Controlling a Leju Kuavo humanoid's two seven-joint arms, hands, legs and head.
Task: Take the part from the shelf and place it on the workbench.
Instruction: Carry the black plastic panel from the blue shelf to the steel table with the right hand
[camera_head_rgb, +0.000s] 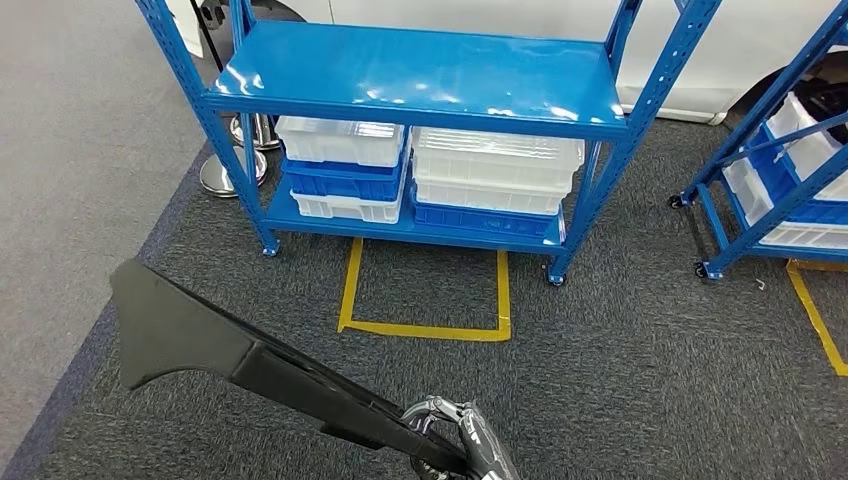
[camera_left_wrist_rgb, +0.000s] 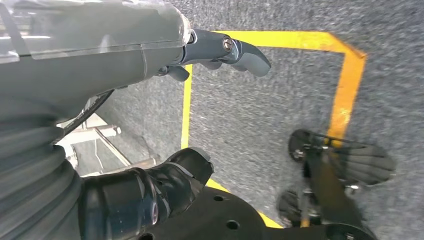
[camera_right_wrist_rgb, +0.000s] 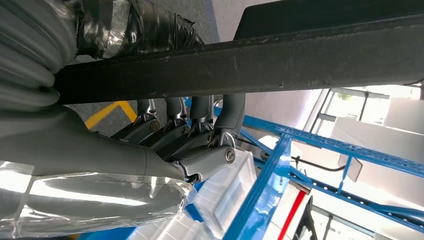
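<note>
One long black part (camera_head_rgb: 250, 365) is in my right hand (camera_head_rgb: 462, 435), its fingers (camera_right_wrist_rgb: 200, 125) wrapped around the narrow end; the broad end juts out to the left over the grey carpet (camera_head_rgb: 640, 380). My left hand (camera_left_wrist_rgb: 150, 50) hangs above the floor with its fingers loosely apart, holding nothing. Ahead stands the blue shelf (camera_head_rgb: 420, 75), top deck bare, bins (camera_head_rgb: 495, 170) stacked below. Yellow floor tape (camera_head_rgb: 425, 328) marks a bay in front of it. Open carpet lies between me and the shelf legs.
</note>
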